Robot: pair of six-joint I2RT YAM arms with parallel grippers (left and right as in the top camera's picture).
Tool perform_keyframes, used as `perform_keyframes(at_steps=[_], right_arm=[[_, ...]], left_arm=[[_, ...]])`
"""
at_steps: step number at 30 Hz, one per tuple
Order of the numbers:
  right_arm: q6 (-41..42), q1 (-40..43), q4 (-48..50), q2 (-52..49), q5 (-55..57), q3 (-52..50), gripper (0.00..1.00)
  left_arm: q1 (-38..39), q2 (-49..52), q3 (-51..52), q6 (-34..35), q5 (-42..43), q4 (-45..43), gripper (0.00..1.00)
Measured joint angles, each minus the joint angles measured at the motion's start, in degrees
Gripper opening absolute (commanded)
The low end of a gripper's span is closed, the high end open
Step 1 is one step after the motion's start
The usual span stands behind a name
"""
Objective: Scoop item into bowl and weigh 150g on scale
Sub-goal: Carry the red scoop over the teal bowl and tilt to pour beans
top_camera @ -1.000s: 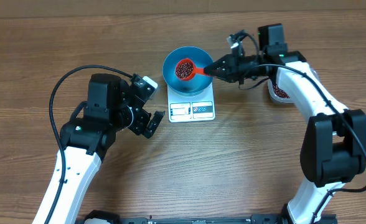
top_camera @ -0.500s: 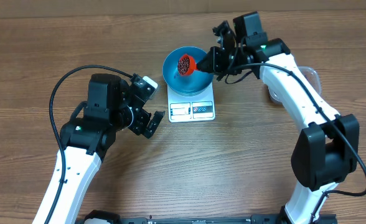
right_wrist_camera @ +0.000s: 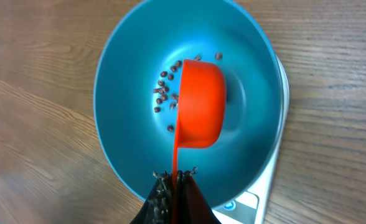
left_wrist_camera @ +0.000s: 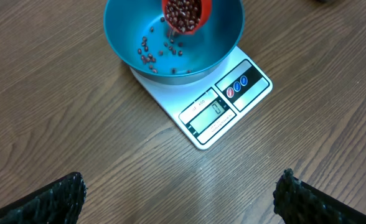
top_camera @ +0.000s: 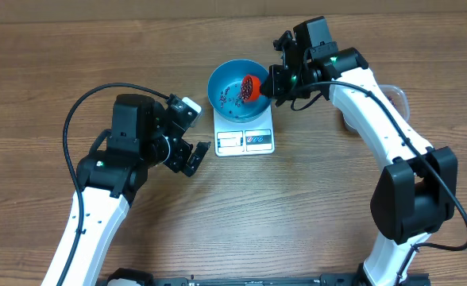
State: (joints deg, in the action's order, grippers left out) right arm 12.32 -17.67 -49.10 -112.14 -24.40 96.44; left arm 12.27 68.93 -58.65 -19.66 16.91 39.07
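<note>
Beans (left_wrist_camera: 150, 53) scatter the teal bowl (right_wrist_camera: 127, 143) on the scale (left_wrist_camera: 223, 112), under the tipped orange scoop (right_wrist_camera: 200, 106), whose handle runs back to the right gripper (right_wrist_camera: 173, 182), pinched on it. The left gripper (left_wrist_camera: 180, 202) gapes empty, well apart. The left wrist and overhead views show beans inside the scoop; the right wrist view sees its back.

Glossy plastic bowl (right_wrist_camera: 121, 137), smooth plastic scoop (right_wrist_camera: 201, 106), matt white scale (left_wrist_camera: 214, 107), grained wood table (left_wrist_camera: 77, 143)

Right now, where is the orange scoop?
In the overhead view the scoop is tilted over the blue bowl on the scale, at the far middle of the table, its handle gripped by the right hand.
</note>
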Motion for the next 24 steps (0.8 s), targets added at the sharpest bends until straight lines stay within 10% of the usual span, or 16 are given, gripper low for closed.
perform_keyframes(at_steps=[24], right_arm=[[-3.6, 0.0, -2.8, 0.0, 5.3, 2.5, 0.04]], left_arm=[[0.0, 0.0, 0.0, 0.0, 0.0, 0.0, 1.0]])
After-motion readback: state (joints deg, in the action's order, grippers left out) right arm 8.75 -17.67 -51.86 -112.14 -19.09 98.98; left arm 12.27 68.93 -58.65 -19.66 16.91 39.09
